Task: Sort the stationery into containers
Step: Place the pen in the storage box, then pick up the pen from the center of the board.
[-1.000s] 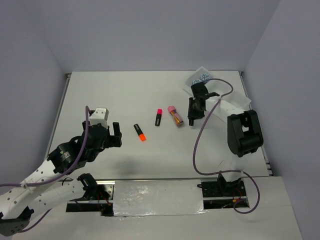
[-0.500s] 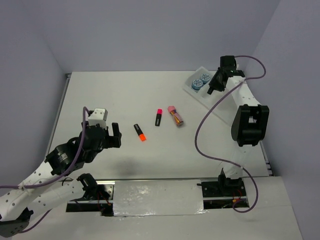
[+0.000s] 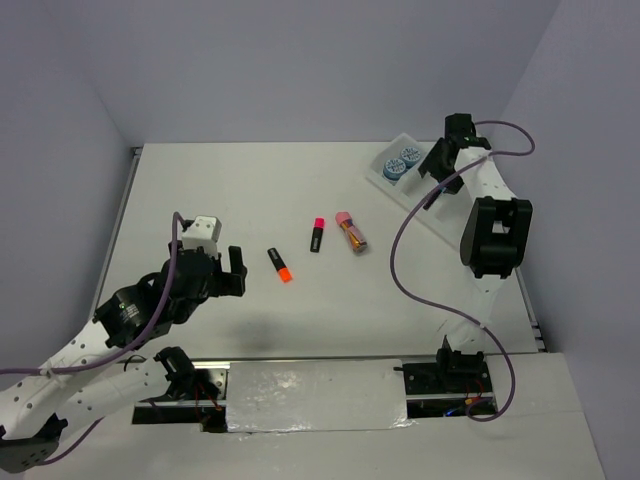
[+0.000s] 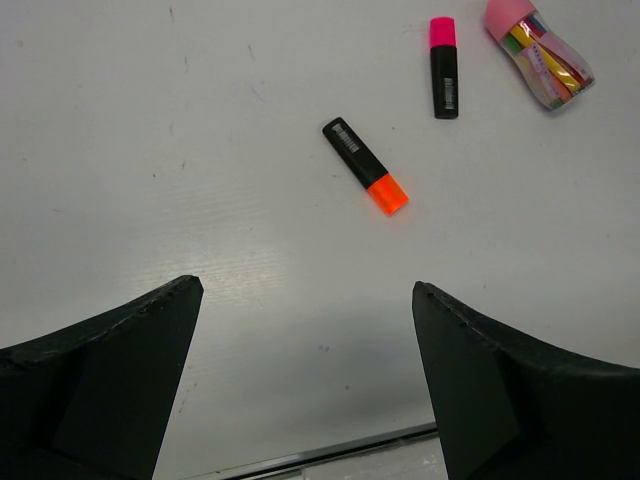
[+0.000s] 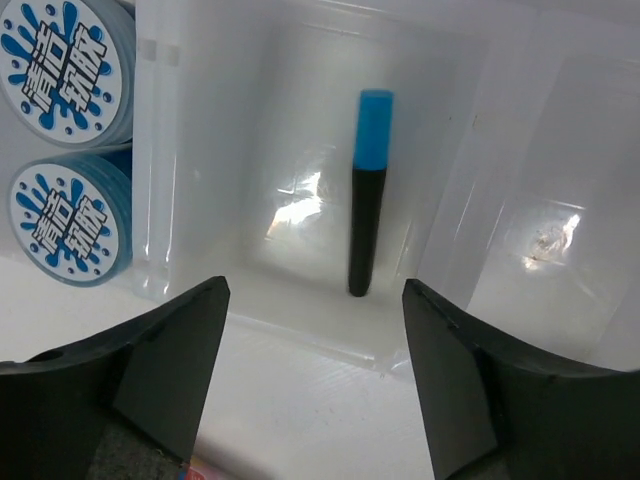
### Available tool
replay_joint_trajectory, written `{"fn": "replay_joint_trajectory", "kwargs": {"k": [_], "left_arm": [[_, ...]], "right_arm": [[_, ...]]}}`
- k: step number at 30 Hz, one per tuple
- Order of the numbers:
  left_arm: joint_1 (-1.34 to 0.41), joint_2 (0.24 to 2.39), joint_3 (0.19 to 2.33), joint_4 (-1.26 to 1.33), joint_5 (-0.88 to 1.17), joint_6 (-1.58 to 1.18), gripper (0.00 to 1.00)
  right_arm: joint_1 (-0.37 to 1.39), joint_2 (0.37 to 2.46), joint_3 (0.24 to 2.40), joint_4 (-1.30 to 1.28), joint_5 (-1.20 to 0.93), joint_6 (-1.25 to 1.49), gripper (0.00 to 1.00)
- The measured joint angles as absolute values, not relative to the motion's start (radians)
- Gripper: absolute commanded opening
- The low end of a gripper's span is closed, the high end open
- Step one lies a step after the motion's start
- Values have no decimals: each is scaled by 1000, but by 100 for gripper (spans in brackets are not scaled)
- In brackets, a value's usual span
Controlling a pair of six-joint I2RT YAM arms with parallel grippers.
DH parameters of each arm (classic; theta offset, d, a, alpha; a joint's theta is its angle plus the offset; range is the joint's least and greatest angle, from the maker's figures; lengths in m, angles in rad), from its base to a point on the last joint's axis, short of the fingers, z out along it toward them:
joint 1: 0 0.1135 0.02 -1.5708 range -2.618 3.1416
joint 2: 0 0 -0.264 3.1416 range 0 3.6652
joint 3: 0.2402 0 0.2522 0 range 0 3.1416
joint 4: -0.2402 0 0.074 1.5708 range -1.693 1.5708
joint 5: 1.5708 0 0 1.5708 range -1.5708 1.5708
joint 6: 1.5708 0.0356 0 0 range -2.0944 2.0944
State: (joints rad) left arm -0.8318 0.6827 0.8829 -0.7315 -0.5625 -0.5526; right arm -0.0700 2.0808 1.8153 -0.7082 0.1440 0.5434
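Observation:
An orange-capped marker, a pink-capped marker and a pink-capped tube lie mid-table. The white tray sits far right, partly hidden by the right arm. Two blue rolls fill its left compartment. A blue-capped marker lies free in the middle compartment. My right gripper hovers open above it, holding nothing. My left gripper is wide open and empty, to the left of the orange-capped marker.
The right arm's purple cable loops over the table between the tube and the arm's base. A metal rail marks the table's near edge. Walls close in the far side and both flanks.
The right arm swung from beside the pink-capped tube up to the tray, then its jaws opened; the blue-capped marker now lies loose in the middle compartment. The left arm barely moved.

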Motion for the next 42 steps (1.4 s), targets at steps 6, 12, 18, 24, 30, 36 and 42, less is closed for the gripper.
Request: {"fn": "replay_joint_trajectory", "kwargs": {"k": [6, 12, 18, 24, 30, 36, 42], "left_arm": [[-832, 683, 883, -731, -555, -551, 99], [-832, 676, 883, -740, -587, -562, 99], [-832, 642, 883, -791, -678, -616, 99], [-832, 588, 883, -794, -704, -634, 99], [-832, 616, 883, -794, -701, -633, 99], [-832, 620, 883, -792, -693, -632, 99], [-832, 612, 883, -791, -685, -632, 99]], "right_arm": [[-65, 2072, 1853, -726, 131, 530, 80], [88, 1952, 1843, -728, 128, 450, 78], [525, 1739, 1657, -668, 180, 440, 72], [734, 1755, 1552, -680, 262, 514, 74], [727, 1958, 1596, -692, 315, 561, 78], [710, 2103, 1668, -700, 297, 562, 71], [684, 2185, 1764, -702, 267, 561, 63]]}}
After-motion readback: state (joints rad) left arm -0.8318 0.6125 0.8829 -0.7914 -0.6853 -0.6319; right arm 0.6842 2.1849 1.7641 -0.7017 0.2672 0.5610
